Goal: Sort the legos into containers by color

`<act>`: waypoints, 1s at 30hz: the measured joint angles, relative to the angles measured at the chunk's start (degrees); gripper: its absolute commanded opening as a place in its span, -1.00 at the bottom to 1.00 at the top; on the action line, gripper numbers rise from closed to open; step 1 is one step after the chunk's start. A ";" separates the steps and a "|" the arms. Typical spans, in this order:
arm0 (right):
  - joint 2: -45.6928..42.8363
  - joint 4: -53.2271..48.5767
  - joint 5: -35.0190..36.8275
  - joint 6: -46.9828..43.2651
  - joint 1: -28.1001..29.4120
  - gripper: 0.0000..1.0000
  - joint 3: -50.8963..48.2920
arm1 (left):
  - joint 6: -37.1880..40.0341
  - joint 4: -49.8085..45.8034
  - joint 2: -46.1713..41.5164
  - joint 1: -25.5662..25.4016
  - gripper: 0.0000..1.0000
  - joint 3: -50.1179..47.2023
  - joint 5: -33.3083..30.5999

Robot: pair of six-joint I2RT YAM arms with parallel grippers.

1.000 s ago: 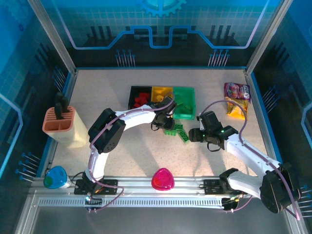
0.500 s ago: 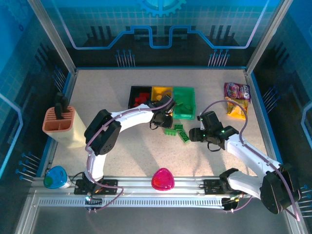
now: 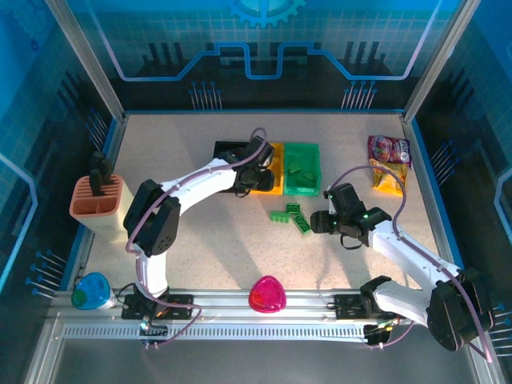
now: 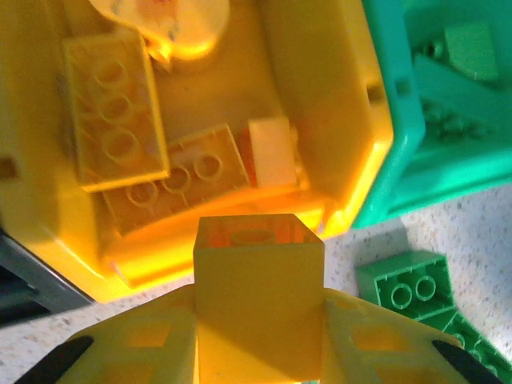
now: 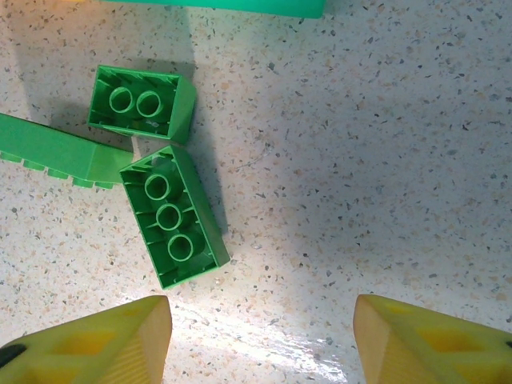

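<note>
Left gripper (image 3: pixel 256 174): the jaws are closed on a yellow brick (image 4: pixel 258 272), which stands upright between the two yellow fingers (image 4: pixel 136 340). The brick hangs over the near wall of the yellow bin (image 4: pixel 352 120). Inside that bin lie further yellow bricks (image 4: pixel 116 112), some with their hollow undersides up.

Right gripper (image 5: pixel 260 320): the jaws stand wide apart with nothing between them, low over bare tabletop. A small group of green bricks (image 5: pixel 172 216) lies on the table just beyond its left finger, two underside up and one on its side, touching or nearly touching one another.

Surface: a speckled beige table (image 3: pixel 360 136). The black bin (image 3: pixel 224 152), the yellow bin and the green bin (image 3: pixel 302 170) stand side by side at mid-table; the green bin holds green bricks. The loose green bricks lie just in front of the green bin, between the two grippers.

Surroundings: snack packets (image 3: pixel 388 164) at the far right, a tan holder (image 3: pixel 96 204) at the left edge and a pink object (image 3: pixel 266 294) near the front rail. Blue panels on metal posts enclose the table. Open tabletop lies behind the bins and across the near centre.
</note>
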 measured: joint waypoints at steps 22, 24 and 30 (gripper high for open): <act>-1.92 -1.29 -0.02 -0.04 -0.37 0.27 0.02 | 2.40 -3.78 4.35 2.69 0.32 11.15 0.20; -1.51 -1.27 -0.02 -0.04 -0.39 0.28 0.02 | 2.43 -3.34 2.38 2.69 0.27 8.37 0.20; 1.20 -0.85 -0.28 -0.26 -0.37 0.34 0.24 | 2.21 1.22 -6.91 2.45 0.14 -2.14 0.20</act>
